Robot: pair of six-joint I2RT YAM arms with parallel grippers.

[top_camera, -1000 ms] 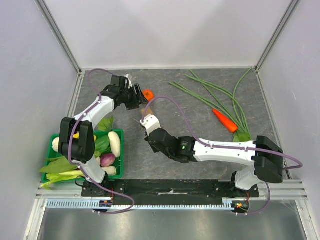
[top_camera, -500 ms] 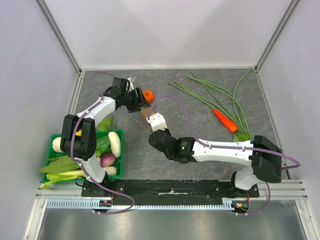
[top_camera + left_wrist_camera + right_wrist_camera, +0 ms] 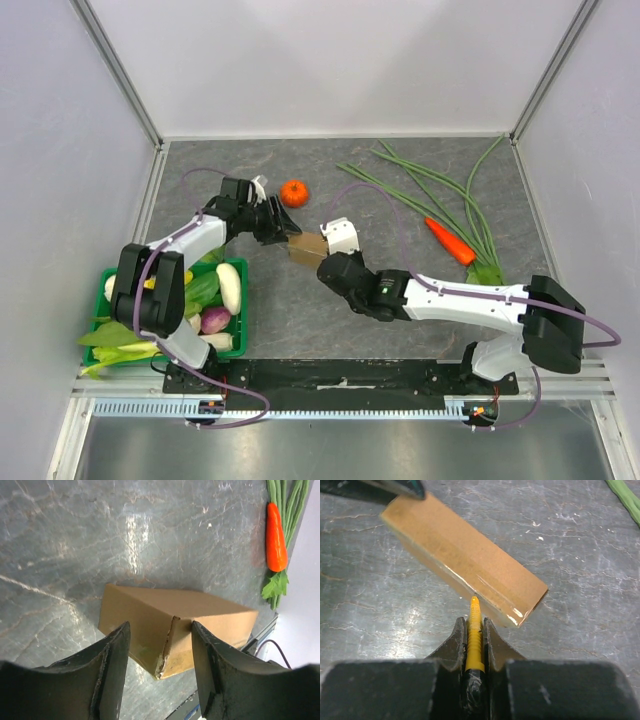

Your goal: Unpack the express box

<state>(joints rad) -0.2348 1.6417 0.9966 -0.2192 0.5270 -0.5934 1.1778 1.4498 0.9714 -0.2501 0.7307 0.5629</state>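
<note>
Light: bright, even, overhead.
Glare: table (image 3: pixel 132 530) sheen beyond left jaws; box (image 3: pixel 470 565) edge glints before right jaws.
Blur: near fingers (image 3: pixel 107 675) soft.

The box (image 3: pixel 307 248) is small, brown and plain, made of cardboard. It is long and flat, and it is shut. Shiny clear tape runs along one long edge. One short end shows a rough, ragged seam. The box lies near the middle of the grey table (image 3: pixel 270 310), turned slantwise.
</note>
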